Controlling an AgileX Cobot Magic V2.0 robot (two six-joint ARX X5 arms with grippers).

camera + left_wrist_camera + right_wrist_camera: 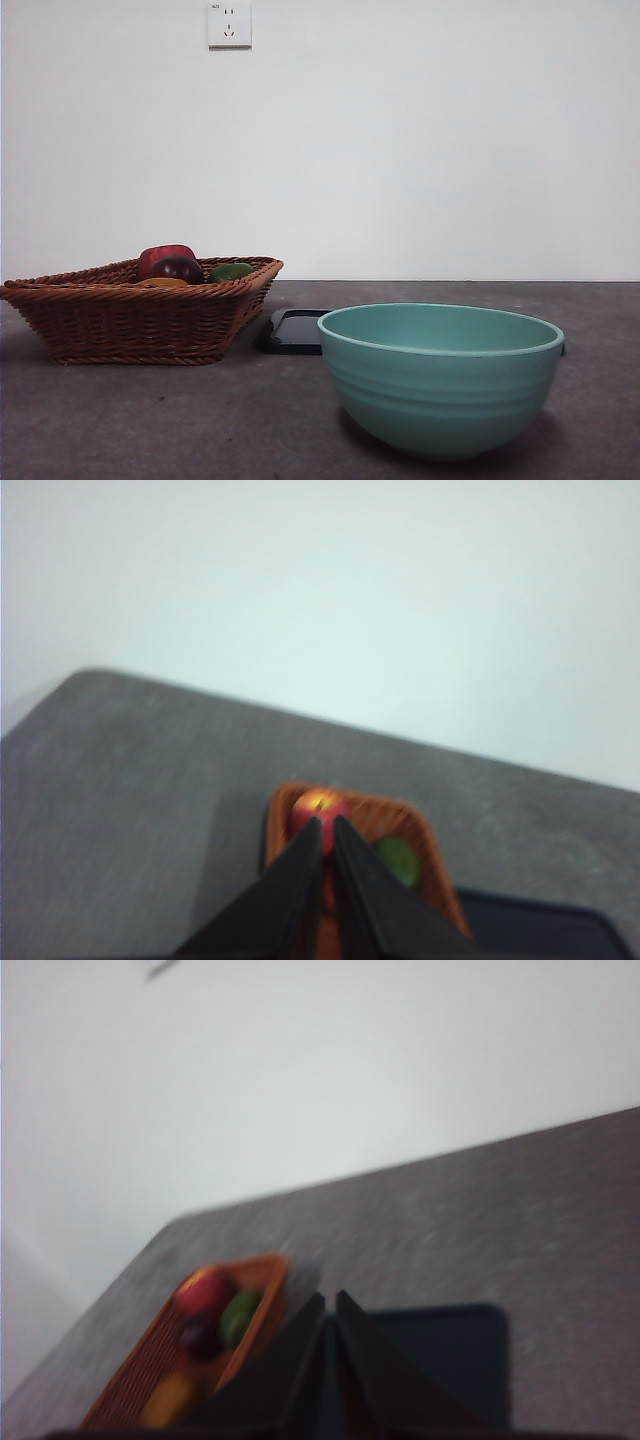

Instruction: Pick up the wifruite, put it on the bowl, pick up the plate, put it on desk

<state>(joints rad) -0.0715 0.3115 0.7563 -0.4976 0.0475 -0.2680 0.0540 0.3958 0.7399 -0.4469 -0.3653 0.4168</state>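
The wifruite (160, 283) is a small green fruit lying in the brown wicker basket (120, 320) at the left; only its top shows. It also shows in the right wrist view (170, 1398). The teal bowl (440, 378) stands empty at the front right. A flat black plate (294, 331) lies on the desk (180, 420) between basket and bowl. My left gripper (327, 823) is shut and empty, high above the basket (420, 825). My right gripper (330, 1300) is shut and empty, high above the plate (440, 1355). Neither gripper shows in the front view.
The basket also holds a red fruit (165, 257), a dark purple-red fruit (180, 269) and an orange-brown fruit (231, 271). A white wall with a socket (229, 24) stands behind the desk.
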